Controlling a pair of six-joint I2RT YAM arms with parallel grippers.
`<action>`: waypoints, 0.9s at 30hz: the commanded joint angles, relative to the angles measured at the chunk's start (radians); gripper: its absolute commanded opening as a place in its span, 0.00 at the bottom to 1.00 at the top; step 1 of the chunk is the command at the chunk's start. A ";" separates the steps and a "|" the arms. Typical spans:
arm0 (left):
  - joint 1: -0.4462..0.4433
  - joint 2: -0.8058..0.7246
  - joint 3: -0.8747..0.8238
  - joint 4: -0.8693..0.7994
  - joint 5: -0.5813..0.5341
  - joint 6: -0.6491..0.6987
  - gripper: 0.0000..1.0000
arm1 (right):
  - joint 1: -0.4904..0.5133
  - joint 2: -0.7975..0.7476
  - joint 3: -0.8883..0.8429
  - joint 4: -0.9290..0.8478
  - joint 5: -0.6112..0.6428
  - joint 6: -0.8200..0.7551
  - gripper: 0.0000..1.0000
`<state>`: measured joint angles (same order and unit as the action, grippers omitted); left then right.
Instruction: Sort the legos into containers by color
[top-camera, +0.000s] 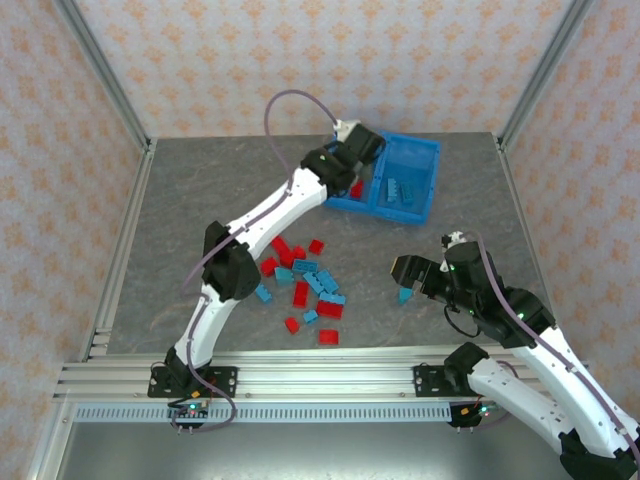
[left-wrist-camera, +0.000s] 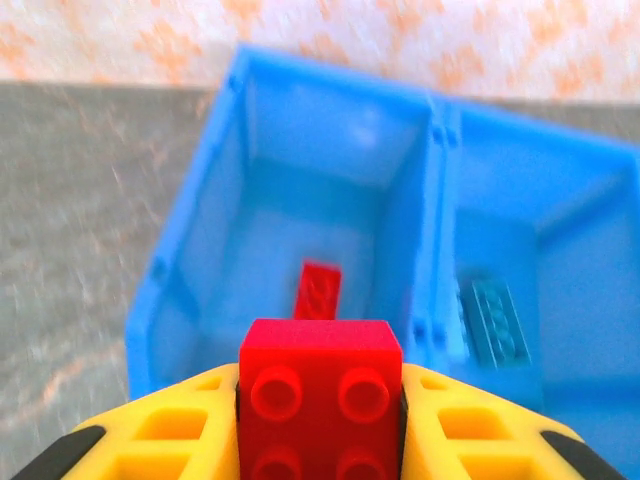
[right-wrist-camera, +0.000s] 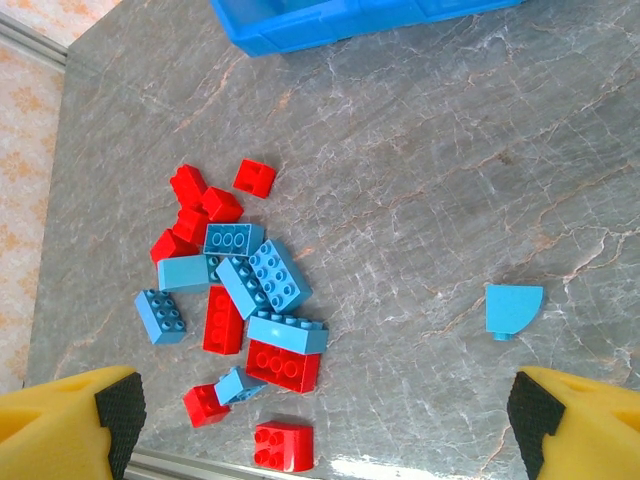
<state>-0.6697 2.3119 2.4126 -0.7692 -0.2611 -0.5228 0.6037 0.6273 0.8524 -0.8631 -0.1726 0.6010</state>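
lego sorting in progress on a grey marbled table (top-camera: 200, 200). left gripper (left-wrist-camera: 320, 425) is clenched on a red brick (left-wrist-camera: 320, 375), studs facing the wrist camera, yellow fingers (left-wrist-camera: 190, 420) pressed against both its sides. from above, that gripper (top-camera: 356, 186) hangs over the far left part of the blue bin (top-camera: 415, 145), which sits toward the far side of the table. in the left wrist view the bin (left-wrist-camera: 180, 270) lies just ahead, its divider splitting it in two: one red brick (left-wrist-camera: 318, 290) lies in the left compartment, and two teal bricks lie in the right one.

right gripper (right-wrist-camera: 325, 418) is released, jaws spread wide and holding nothing, poised above the table on the right side (top-camera: 405, 272). a lone teal curved piece (right-wrist-camera: 513, 310) lies on the table just inside its right finger. loose pile of red and teal bricks (right-wrist-camera: 235, 300) sits to the left of that gripper, near the front edge between the two arms (top-camera: 300, 285), well apart from the bin.
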 joint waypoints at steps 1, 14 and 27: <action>0.051 0.160 0.150 -0.037 0.066 0.064 0.29 | 0.004 0.000 0.001 0.006 0.049 -0.020 0.95; 0.092 0.253 0.299 0.057 0.105 0.133 0.51 | 0.004 0.039 0.007 0.013 0.064 -0.037 0.95; -0.066 -0.409 -0.411 0.151 0.178 0.175 0.56 | 0.004 0.053 -0.091 -0.002 0.101 0.045 0.95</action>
<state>-0.6594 2.1300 2.1937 -0.7189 -0.1066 -0.4053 0.6037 0.6716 0.8028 -0.8490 -0.1204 0.6098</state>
